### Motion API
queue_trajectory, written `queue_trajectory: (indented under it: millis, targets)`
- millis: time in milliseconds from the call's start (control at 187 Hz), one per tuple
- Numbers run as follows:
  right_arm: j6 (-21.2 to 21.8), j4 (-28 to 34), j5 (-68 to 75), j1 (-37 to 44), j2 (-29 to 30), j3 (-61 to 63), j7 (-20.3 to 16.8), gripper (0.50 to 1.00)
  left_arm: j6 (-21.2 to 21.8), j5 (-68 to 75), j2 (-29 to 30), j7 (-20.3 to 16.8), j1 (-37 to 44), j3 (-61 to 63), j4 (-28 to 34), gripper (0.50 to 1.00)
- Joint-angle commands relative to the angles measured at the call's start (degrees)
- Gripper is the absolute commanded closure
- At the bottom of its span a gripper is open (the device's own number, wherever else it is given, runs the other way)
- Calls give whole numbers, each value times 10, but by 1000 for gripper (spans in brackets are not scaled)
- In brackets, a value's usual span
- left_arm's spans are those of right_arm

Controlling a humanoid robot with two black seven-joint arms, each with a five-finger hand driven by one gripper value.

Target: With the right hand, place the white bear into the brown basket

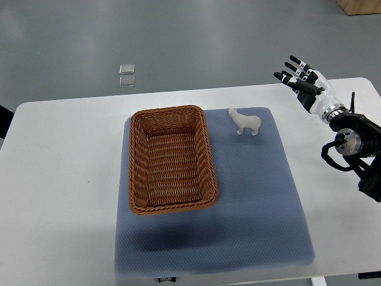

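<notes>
1. White table (pixel 59 179), rounded corners, filling most of the view, with grey floor beyond the far edge.
2. Blue-grey textured mat (pixel 256 196) laid across the middle of the table, one edge hanging close to the near side.
3. Brown wicker basket (pixel 171 159) sitting on the left half of the mat, rectangular, long side running away from the robot, nothing inside.
4. White bear (pixel 245 122) standing upright on all fours on the mat, just beside the far right corner of the basket but not touching it. Head pointing toward the basket, rump toward the right.
5. Right hand (pixel 299 77) way off at the far right corner of the table, well apart from the bear. Black-and-white fingers (pixel 293 60) spread wide and stretched out, gripping nothing at all. Palm area roughly over the table's far edge, fingertips poking out past it over the floor.
6. Right forearm (pixel 351 140) coming in from the right edge, black joints and cables showing, hovering over bare table to the right of the mat.
7. No left arm anywhere in view.
8. Two small clear square things (pixel 127 75) lying on the floor beyond the table, one behind the other, too small to identify.
9. Wooden corner of something (pixel 360 6) at the top right, cut off by the frame.
</notes>
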Motion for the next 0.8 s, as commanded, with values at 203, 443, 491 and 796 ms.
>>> queue_trajectory:
  millis: [203,443,491,796]
  targets:
    - [2,1,0,-1,-2,0,1,579,0,-1,0,0,3,-2,-2,500]
    - [2,2,0,-2,-4,-1,0,579,3,-2,0,0,2,-1,6,500]
    - [2,2,0,-2,-4,-1,0,579,3,-2,0,0,2,-1,5,500]
    - [17,2,0,-3,-4,-1,1,576,3,-2,0,0,2,-1,5,500]
